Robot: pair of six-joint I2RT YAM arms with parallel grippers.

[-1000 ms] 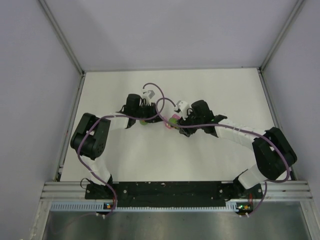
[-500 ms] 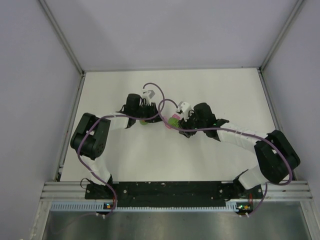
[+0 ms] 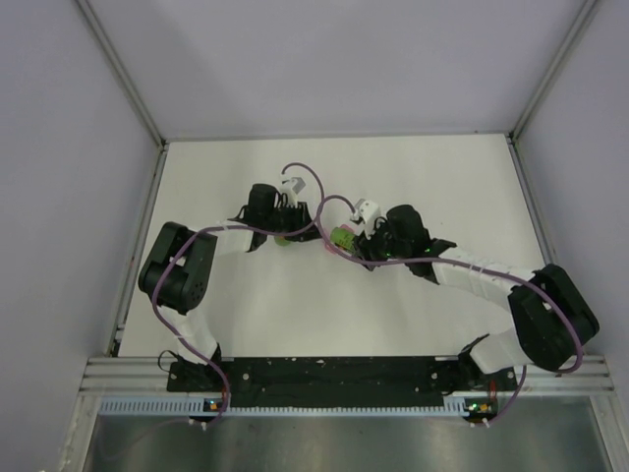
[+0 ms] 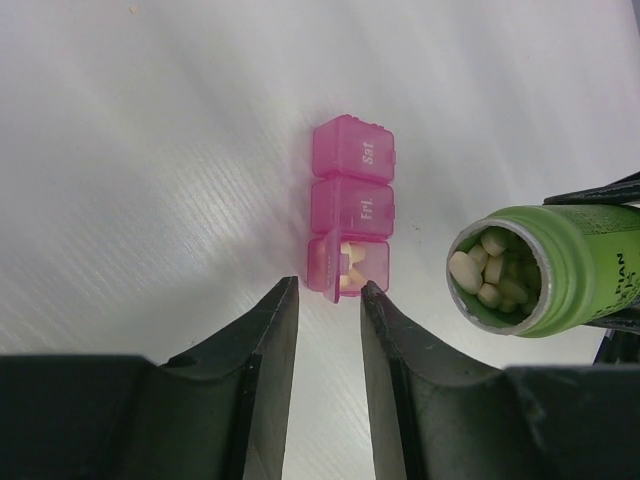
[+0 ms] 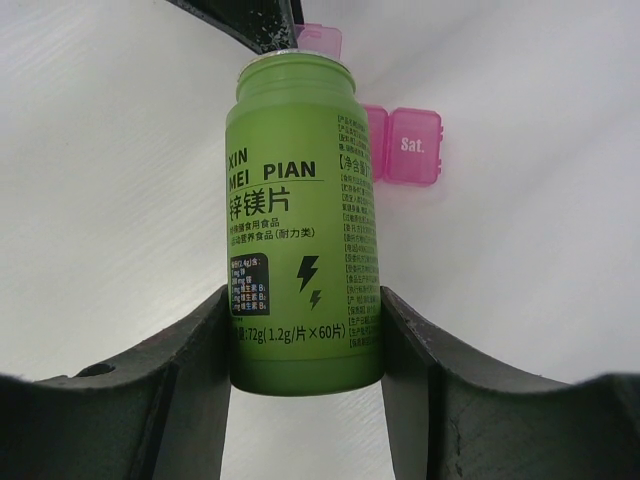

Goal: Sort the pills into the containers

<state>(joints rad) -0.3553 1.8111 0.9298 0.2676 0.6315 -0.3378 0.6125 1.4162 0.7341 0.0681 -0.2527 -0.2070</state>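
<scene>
— What's changed?
— Over the white tabletop [image 3: 442,187], your right arm [image 3: 472,270] has turned its jaws slightly. The right jaws clamp the open green plastic bottle [image 5: 300,220], its mouth near the bright-pink translucent pill box [image 4: 352,205].
— Left jaws?
— Slightly spread, empty, at the box's open compartment of whitish pills [image 4: 355,262].

- On the pink pill box [image 4: 352,205], two shut lids read "Sat." and "Fri."
- On the green bottle [image 5: 303,240], black capitals read "XIN MEI PIAN" above Chinese characters, two lightning-bolt signs and "72g(1.2g/片×60片)".
- The bottle's smaller print is too fine to read.
</scene>
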